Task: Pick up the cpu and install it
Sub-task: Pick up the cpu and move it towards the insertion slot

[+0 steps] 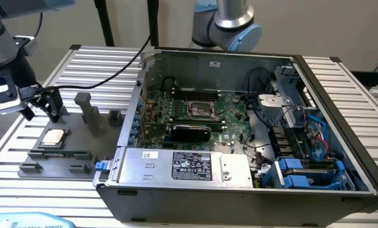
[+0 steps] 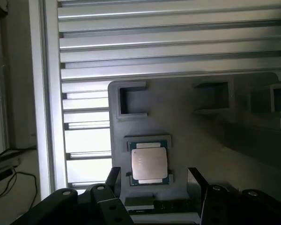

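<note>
The cpu, a small square chip with a silvery-beige top, lies flat in its seat on the grey fixture plate. My gripper hangs just above and slightly behind it at the exterior view's left, open, with its two black fingers standing wide on either side of the chip and nothing between them. The silvery metal-framed socket sits on the green motherboard inside the open computer case.
Grey upright blocks rise from the fixture plate beside the chip. The case wall stands between fixture and motherboard. A second arm's base is behind the case. Black cables cross the ribbed aluminium table.
</note>
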Robot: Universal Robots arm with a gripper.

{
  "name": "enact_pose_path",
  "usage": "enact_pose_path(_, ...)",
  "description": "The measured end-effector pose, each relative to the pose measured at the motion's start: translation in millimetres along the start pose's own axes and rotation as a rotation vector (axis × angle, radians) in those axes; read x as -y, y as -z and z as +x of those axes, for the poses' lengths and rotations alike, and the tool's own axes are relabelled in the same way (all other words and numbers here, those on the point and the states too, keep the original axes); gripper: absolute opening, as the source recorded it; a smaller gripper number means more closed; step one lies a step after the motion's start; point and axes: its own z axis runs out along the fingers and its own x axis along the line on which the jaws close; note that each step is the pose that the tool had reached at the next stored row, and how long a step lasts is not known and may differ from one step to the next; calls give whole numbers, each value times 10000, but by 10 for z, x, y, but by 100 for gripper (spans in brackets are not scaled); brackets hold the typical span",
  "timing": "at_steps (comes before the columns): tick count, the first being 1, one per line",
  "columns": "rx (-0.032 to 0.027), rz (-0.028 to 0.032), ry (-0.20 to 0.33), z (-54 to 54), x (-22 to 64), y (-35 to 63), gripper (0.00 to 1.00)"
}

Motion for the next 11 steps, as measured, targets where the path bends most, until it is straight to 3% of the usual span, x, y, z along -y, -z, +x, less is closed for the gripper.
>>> enact_pose_path(11, 1, -2, 5, -8, 24, -199, 67)
